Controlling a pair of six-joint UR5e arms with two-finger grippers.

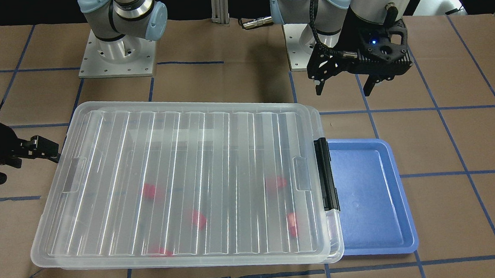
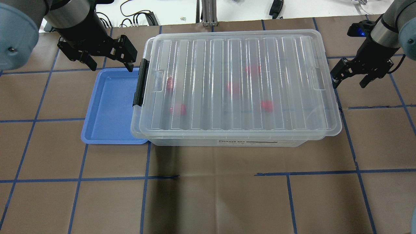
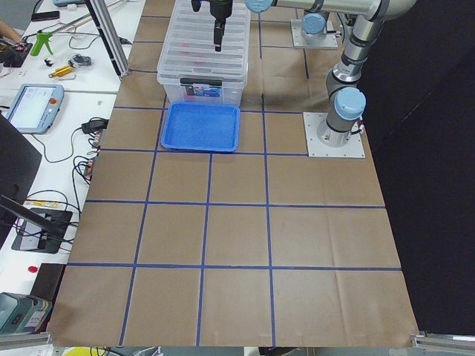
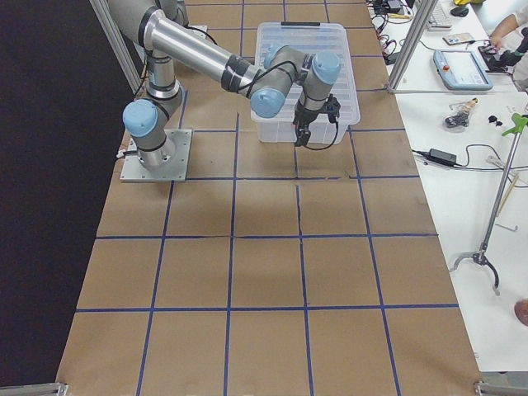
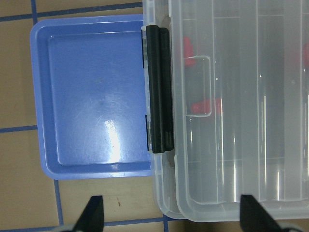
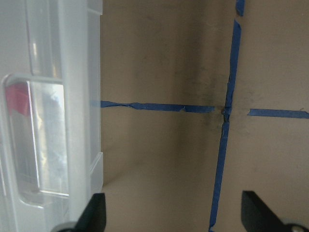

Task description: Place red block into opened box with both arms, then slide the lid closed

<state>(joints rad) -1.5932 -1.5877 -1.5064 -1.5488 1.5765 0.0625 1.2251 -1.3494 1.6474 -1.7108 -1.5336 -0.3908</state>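
Observation:
The clear box (image 2: pixel 227 141) stands mid-table with the ribbed lid (image 2: pixel 237 81) lying over it, shifted slightly toward my right side. Several red blocks (image 2: pixel 266 105) show blurred through the lid, inside the box. My left gripper (image 2: pixel 111 65) hangs open and empty above the far corner of the blue tray, next to the black latch (image 5: pixel 159 89). At the box's other short end, my right gripper (image 2: pixel 349 81) is open and empty, close to the lid's edge without touching. In the right wrist view its fingertips (image 6: pixel 94 212) frame bare table beside the box wall.
An empty blue tray (image 2: pixel 110 107) lies against the box's latch end, partly tucked under it. Brown paper with a blue tape grid (image 2: pixel 214 177) covers the table. Both arm bases (image 1: pixel 115 57) stand behind the box.

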